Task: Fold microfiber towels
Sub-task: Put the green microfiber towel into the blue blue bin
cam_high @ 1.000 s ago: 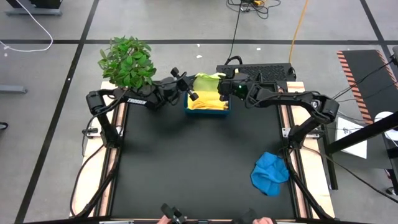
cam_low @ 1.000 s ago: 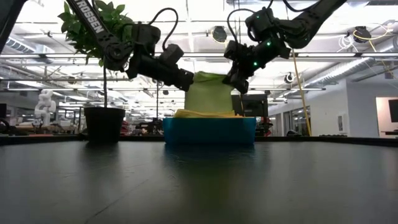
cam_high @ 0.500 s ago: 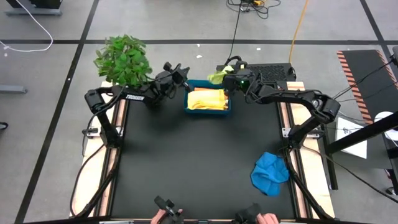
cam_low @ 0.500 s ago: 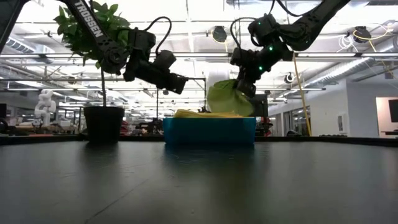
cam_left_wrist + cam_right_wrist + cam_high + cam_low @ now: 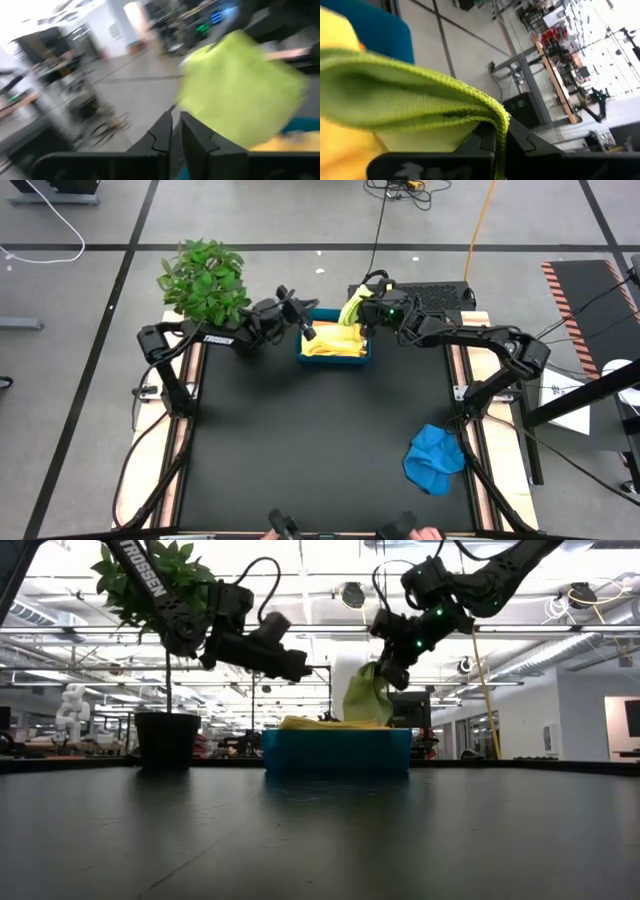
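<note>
Lime green towel [image 5: 350, 310] | hangs lengthwise down from right end effector [image 5: 362, 313], clamped shut on its top edge, above tray [image 5: 334, 358] at bench 12 o'clock | left end effector [image 5: 309, 332] nearer, at towel's 9 o'clock, nearly closed, empty

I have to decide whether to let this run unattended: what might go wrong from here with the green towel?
The lime green towel hangs bunched from the right gripper alone, above the blue tray; the left gripper holds nothing. It may be hard to spread flat for folding. If dropped, it would likely land back on the yellow towels. The left arm works close to the plant and might brush it.
</note>
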